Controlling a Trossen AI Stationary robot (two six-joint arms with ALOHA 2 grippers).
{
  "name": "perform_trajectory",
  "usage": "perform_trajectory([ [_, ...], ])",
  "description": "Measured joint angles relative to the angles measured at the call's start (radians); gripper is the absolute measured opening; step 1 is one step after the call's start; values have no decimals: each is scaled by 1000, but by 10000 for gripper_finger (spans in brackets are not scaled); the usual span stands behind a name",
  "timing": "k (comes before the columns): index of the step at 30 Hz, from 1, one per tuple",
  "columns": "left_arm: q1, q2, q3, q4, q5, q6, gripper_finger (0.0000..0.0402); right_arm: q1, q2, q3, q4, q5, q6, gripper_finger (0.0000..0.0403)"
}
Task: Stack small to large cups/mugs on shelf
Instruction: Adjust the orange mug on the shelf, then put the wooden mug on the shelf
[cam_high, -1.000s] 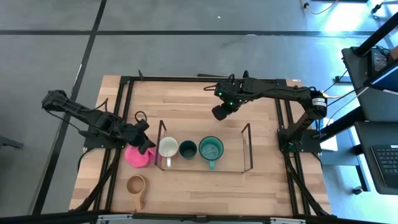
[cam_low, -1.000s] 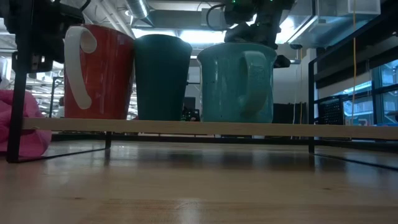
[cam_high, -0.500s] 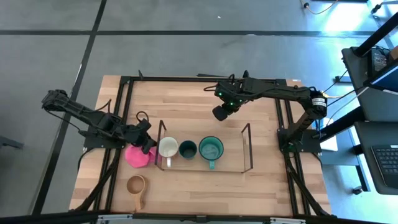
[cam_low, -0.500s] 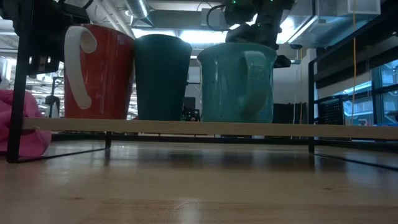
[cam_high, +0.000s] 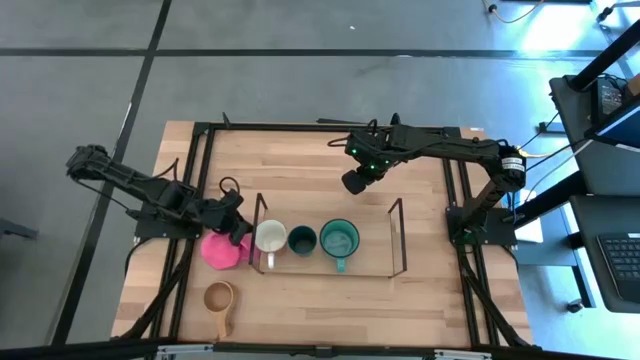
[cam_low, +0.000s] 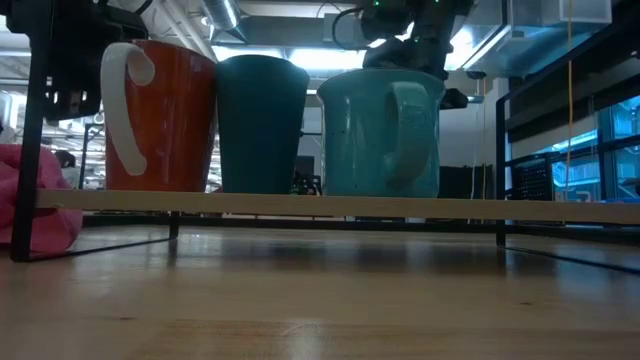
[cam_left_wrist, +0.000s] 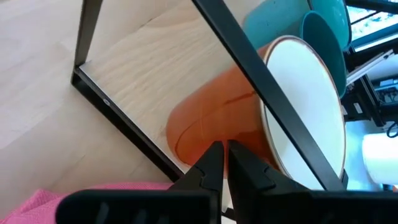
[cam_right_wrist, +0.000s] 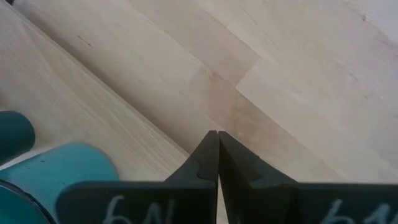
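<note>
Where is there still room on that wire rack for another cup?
The rack's right part, between the teal mug and the right end frame, is bare. Its left part is crowded: white-rimmed mug, green cup and teal mug side by side.

Pale planked wood with a smooth matt grain makes up the table (cam_high: 330, 300), edged by a matt black metal frame (cam_high: 200, 160), and the shelf (cam_high: 398, 238) is thin black wire carrying a light wooden board. On it sit the white-rimmed mug (cam_high: 270, 238), glossy glazed orange-brown outside and smooth white inside, the small dark green cup (cam_high: 302, 240), matt and smooth, and the larger teal mug (cam_high: 339, 240) with a faintly speckled satin glaze. At about eight o'clock from the shelf lies the tan wooden long-handled cup (cam_high: 219, 298), unpolished, and the pink lumpy item (cam_high: 216, 251) looks soft, like cloth.
</note>
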Motion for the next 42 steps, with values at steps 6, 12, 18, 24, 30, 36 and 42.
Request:
perform_trajectory([
  [6, 19, 0, 0, 25, 13, 25, 14, 0, 0, 0, -1, 0, 0, 6],
  [12, 19, 0, 0, 13, 14, 29, 14, 0, 0, -1, -18, 0, 0, 6],
  [18, 19, 0, 0, -44, -58, 26, 14, 1, 0, -1, -40, 16, 0, 6],
  [24, 19, -17, 2, -131, -96, 19, 14, 14, 0, -1, -39, 27, 10, 6],
  [30, 4, -56, 146, -439, -115, -6, 9, 36, 0, -1, -39, 28, 32, 6],
  [36, -64, -39, 316, -716, 47, -35, 4, 47, 0, -1, -38, 51, 54, 6],
  [42, -218, -10, 223, -689, 279, -143, 25, 52, 0, -1, -37, 71, 85, 6],
])
